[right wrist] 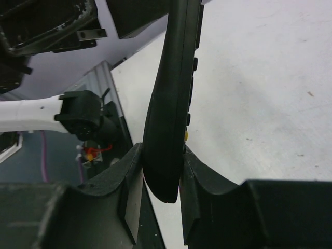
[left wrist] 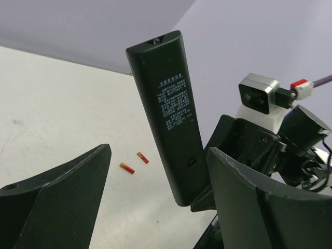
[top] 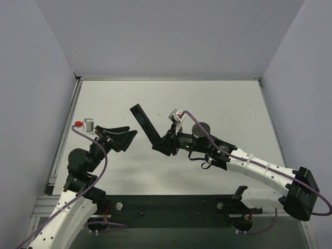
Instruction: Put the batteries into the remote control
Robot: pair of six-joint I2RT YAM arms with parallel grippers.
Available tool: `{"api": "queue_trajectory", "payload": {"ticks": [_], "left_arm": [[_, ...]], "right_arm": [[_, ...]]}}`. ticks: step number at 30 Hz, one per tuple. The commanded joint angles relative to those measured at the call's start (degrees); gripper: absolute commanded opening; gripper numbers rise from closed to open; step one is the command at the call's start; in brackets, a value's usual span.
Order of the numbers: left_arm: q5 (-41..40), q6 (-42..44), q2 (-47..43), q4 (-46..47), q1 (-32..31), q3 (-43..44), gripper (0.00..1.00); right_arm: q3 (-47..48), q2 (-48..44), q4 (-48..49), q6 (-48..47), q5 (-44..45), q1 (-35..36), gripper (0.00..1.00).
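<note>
My right gripper is shut on the lower end of the remote control and holds it tilted up above the table. In the right wrist view the remote stands edge-on between the jaws of the right gripper, its buttons facing right. My left gripper is open and empty, just left of the remote. In the left wrist view the left gripper faces the remote's back, which has a printed label and a closed cover. Two red batteries lie on the table beyond it.
The white table is walled at the back and on both sides. A black rail with the arm bases runs along the near edge. The right arm's wrist camera sits just right of the remote.
</note>
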Motion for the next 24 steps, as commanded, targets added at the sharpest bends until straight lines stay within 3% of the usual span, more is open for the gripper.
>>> {"api": "queue_trajectory", "payload": {"ticks": [1,8,18,24], "left_arm": [[6.22,-2.58,1.04,18.16,0.61,-2.86,0.86],[12.11,-11.81,8.33,38.37,0.78,-5.68,0.86],[13.17,-13.57,10.36,39.10,0.61,-3.14,0.85],[13.78,-15.25,10.01,39.36,0.43,-3.22,0.78]], "right_arm": [[-2.68,-2.51,15.20,9.79,-14.93,-3.06,0.00],[-2.78,-1.64,22.07,16.56,-22.23,-3.60,0.00],[-1.46,0.91,24.19,18.50,-25.13,-2.72,0.00],[-0.58,2.76,24.63,18.77,-26.28,-2.01,0.00]]}}
